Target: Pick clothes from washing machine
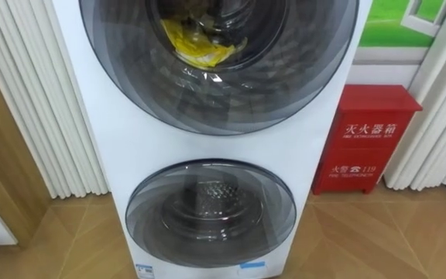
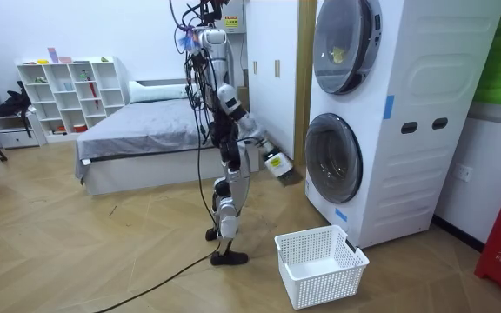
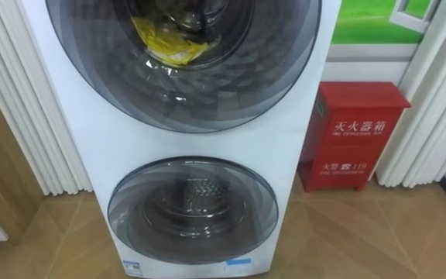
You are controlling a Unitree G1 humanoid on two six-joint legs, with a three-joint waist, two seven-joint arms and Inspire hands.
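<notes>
A tall white washing machine (image 1: 122,147) holds two round drums, one above the other. Yellow cloth (image 1: 196,45) lies behind the glass of the upper door (image 1: 223,93); it also shows as yellow cloth (image 3: 165,43) and, in the room view, as a small yellow patch (image 2: 337,54). Behind the lower door (image 1: 210,213) I see bare metal drum. Both doors look closed. In the room view I stand a step away from the machine (image 2: 407,130), facing it. My right hand (image 2: 275,163) is held low in front of me, short of the lower door (image 2: 333,156).
A white slatted laundry basket (image 2: 320,263) sits on the wooden floor before the machine. A red fire-equipment box (image 1: 368,139) stands to the machine's right, white curtains (image 1: 29,101) to its left. Behind me are a bed (image 2: 137,139) and a white shelf (image 2: 63,91).
</notes>
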